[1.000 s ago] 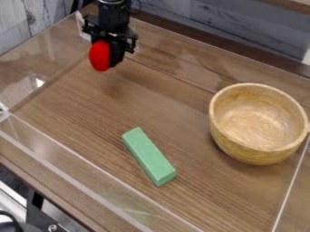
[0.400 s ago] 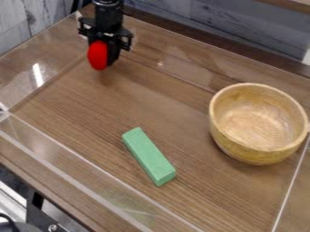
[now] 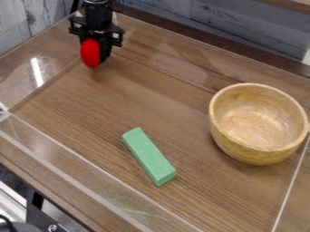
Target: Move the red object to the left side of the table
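The red object is a small rounded red toy held between the black fingers of my gripper, which points straight down near the back left of the table. The gripper is shut on it. The toy hangs low over the wood-grain surface; I cannot tell whether it touches. Its top is partly hidden by the fingers.
A green rectangular block lies at the front middle. A wooden bowl stands at the right. Low clear acrylic walls edge the table, the left one close to the gripper.
My gripper has carried the red object leftward and a little farther back, toward the left wall. The block and the bowl have not moved.
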{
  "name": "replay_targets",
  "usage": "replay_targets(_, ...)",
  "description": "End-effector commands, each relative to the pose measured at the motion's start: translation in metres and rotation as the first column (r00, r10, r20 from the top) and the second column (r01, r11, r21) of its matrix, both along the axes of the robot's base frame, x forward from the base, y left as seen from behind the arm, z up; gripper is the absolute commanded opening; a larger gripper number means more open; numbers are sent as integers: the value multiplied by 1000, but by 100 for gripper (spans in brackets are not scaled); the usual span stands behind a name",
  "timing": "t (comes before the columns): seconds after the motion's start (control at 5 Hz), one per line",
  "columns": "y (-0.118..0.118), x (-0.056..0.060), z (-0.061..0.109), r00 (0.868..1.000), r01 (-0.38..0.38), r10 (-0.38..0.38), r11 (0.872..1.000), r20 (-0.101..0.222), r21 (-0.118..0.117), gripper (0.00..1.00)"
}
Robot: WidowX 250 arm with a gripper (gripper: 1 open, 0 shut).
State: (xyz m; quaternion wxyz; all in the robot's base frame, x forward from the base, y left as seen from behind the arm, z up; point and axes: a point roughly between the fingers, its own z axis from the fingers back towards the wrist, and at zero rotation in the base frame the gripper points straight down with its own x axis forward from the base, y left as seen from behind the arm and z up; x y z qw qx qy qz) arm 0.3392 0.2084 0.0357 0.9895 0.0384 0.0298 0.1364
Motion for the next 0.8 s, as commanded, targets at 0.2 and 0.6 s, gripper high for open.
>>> replay_targets(0.2,9,-4,24,998,9,-10,1000,63,18,100)
replay_targets(0.6,7,-26,47,994,63,-62,998,95,-5,0)
